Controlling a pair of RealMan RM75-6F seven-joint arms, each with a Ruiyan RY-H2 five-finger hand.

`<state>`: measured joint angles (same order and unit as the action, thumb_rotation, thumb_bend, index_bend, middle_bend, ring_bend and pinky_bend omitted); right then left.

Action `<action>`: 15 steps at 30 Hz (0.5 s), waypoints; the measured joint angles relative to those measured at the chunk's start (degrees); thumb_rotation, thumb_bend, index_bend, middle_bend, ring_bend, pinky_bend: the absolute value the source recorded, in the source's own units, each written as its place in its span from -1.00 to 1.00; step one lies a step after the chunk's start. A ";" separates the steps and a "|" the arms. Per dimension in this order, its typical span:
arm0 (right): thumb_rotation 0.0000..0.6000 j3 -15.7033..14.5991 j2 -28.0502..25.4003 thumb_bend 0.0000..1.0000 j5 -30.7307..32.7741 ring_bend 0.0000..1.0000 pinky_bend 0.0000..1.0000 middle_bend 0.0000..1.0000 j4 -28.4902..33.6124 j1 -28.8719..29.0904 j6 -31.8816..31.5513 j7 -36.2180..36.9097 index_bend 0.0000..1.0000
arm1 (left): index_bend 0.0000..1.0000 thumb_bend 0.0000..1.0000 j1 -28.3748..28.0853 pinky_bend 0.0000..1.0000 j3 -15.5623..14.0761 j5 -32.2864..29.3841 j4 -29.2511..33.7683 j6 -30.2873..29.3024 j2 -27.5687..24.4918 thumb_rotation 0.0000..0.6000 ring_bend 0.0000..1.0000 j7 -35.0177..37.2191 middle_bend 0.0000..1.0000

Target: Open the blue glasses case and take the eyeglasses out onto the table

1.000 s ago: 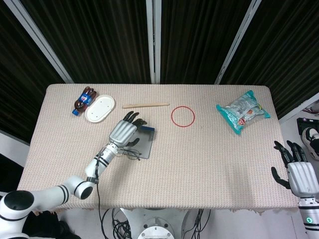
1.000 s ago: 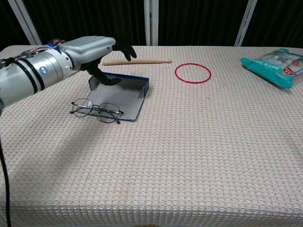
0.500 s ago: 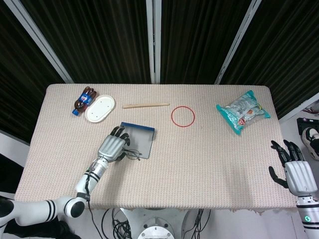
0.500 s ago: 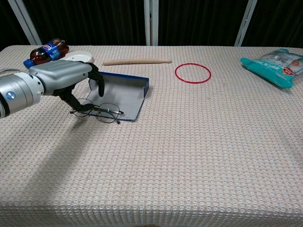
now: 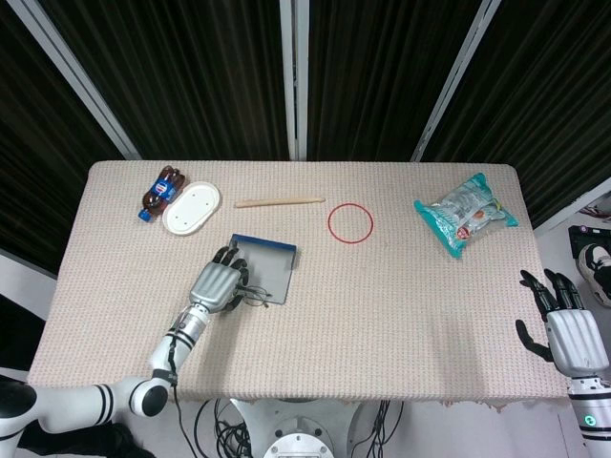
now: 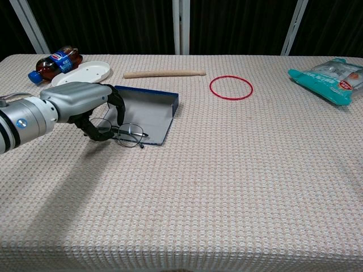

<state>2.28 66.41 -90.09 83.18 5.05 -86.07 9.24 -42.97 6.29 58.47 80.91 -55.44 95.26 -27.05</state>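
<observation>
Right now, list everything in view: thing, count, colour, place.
glasses case: 1, blue, open, left of table centre
eyeglasses: 1, thin dark frame, at the case's near edge
soda bottle: 1, brown with blue label, far left
dish: 1, white, beside the bottle
stick: 1, tan, far centre
ring: 1, red, right of the stick
snack bag: 1, teal, far right
table: 1, beige cloth
left hand: 1, silver and black, fingers curled at the eyeglasses
right hand: 1, off the table's right edge, fingers spread
</observation>
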 measured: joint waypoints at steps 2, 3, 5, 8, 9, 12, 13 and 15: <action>1.00 -0.02 -0.03 -0.28 0.05 -1.00 -0.85 -0.56 0.02 -0.01 0.03 -0.03 -0.96 | -0.06 -0.31 0.04 -1.00 0.06 0.01 -0.15 0.15 0.25 1.00 -0.98 0.29 -0.56; 1.00 -0.02 -0.03 -0.28 0.05 -1.00 -0.86 -0.56 0.02 -0.01 0.04 -0.03 -0.96 | -0.05 -0.30 0.05 -1.00 0.07 0.09 -0.25 0.17 0.36 1.00 -0.98 0.36 -0.56; 1.00 -0.03 -0.01 -0.28 0.07 -1.00 -0.85 -0.56 0.01 0.01 0.10 -0.04 -0.96 | -0.05 -0.27 0.03 -1.00 0.13 0.15 -0.54 0.32 0.59 1.00 -0.98 0.47 -0.56; 1.00 -0.04 -0.01 -0.28 0.15 -1.00 -0.85 -0.56 -0.01 -0.01 0.12 -0.04 -0.96 | -0.01 -0.21 -0.04 -1.00 0.28 -0.08 -1.08 0.64 0.86 1.00 -0.98 0.54 -0.55; 1.00 -0.03 -0.02 -0.28 0.19 -1.00 -0.85 -0.56 -0.02 -0.03 0.10 -0.02 -0.96 | 0.00 -0.19 -0.05 -1.00 0.36 -0.21 -1.22 0.77 0.91 1.00 -0.98 0.58 -0.55; 1.00 -0.02 -0.05 -0.28 0.30 -1.00 -0.85 -0.55 -0.09 -0.10 0.03 0.12 -0.96 | 0.05 -0.11 -0.04 -1.00 0.53 -0.35 -1.59 1.03 1.03 1.00 -0.98 1.02 -0.53; 1.00 -0.01 -0.05 -0.28 0.32 -1.00 -0.85 -0.55 -0.11 -0.12 0.02 0.15 -0.96 | 0.07 -0.10 -0.03 -1.00 0.56 -0.38 -1.72 1.16 1.06 1.00 -0.98 1.15 -0.53; 1.00 -0.02 -0.04 -0.28 0.31 -1.00 -0.85 -0.55 -0.16 -0.11 0.04 0.20 -0.96 | 0.11 -0.09 -0.03 -1.00 0.62 -0.43 -1.88 1.48 1.10 1.00 -0.98 1.47 -0.51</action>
<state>2.26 66.37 -89.77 83.02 4.94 -86.02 9.44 -43.00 6.90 58.04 79.03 -53.96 96.36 -25.58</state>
